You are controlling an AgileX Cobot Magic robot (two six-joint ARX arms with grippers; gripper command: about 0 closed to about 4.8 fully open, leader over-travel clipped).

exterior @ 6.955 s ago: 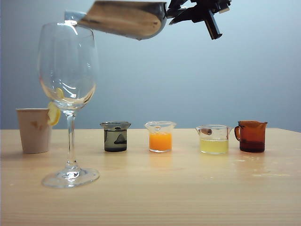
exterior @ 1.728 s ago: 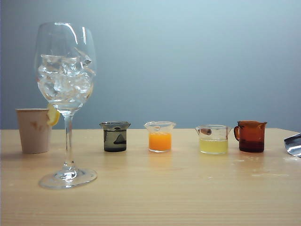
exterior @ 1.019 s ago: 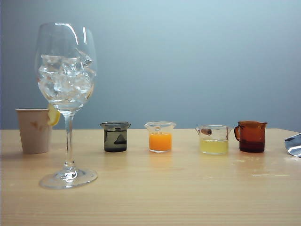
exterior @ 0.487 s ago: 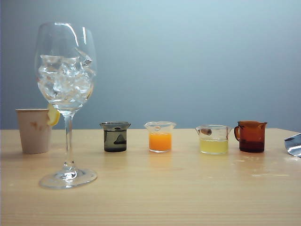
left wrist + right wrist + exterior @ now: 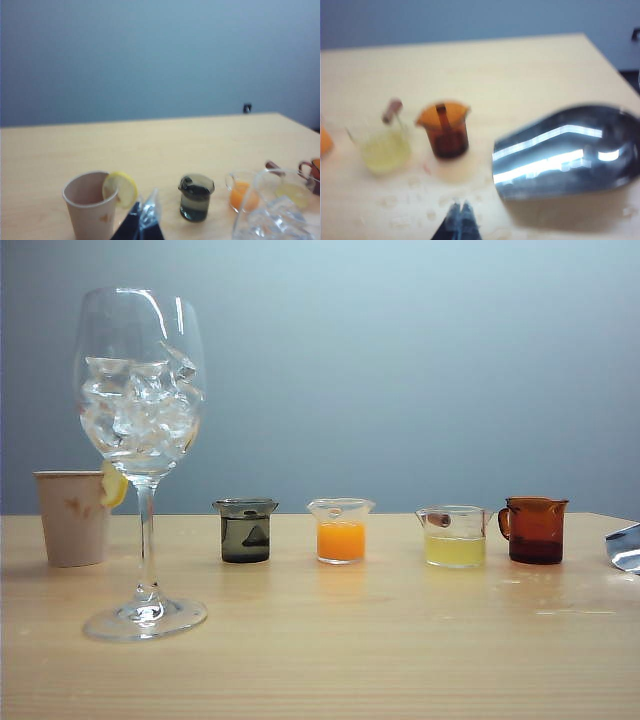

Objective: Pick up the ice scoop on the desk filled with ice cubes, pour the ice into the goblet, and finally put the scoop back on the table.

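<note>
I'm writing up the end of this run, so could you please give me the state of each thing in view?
goblet: upright, bowl full of ice cubes.
ice scoop: empty, lying on the table, released.
paper cup: upright, lemon slice on its rim.
grey beaker: upright, dark liquid.
orange beaker: about half full.
yellow beaker: partly full.
amber beaker: upright.
left gripper: shut, empty.
right gripper: shut, empty.

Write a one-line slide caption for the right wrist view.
Shut right gripper hangs above the table; the emptied ice scoop lies beside an amber jug.
</note>
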